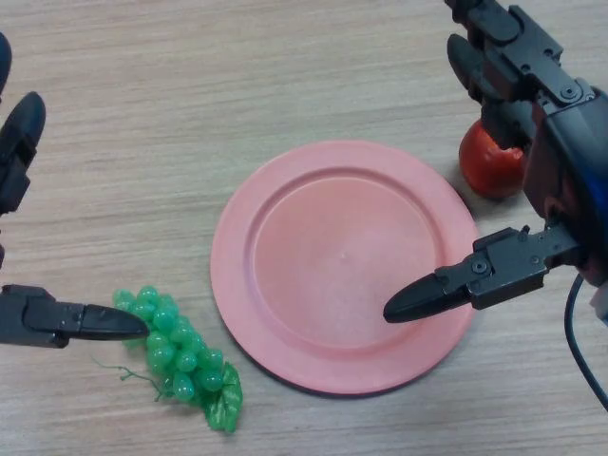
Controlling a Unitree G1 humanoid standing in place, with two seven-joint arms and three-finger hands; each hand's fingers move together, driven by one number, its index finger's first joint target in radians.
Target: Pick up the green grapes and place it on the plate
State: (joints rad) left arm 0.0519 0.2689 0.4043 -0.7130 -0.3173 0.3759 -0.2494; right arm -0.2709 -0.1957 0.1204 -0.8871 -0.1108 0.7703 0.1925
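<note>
A bunch of green grapes lies on the wooden table at the lower left, just left of the plate. The pink plate sits in the middle and holds nothing. My left hand comes in from the left edge, open, with its thumb tip touching or just beside the top of the grape bunch and its fingers up at the left edge. My right hand is open over the plate's right side, its thumb reaching over the plate's lower right rim.
A red tomato-like fruit sits on the table just right of the plate, partly hidden behind my right hand. The wooden table stretches bare across the top.
</note>
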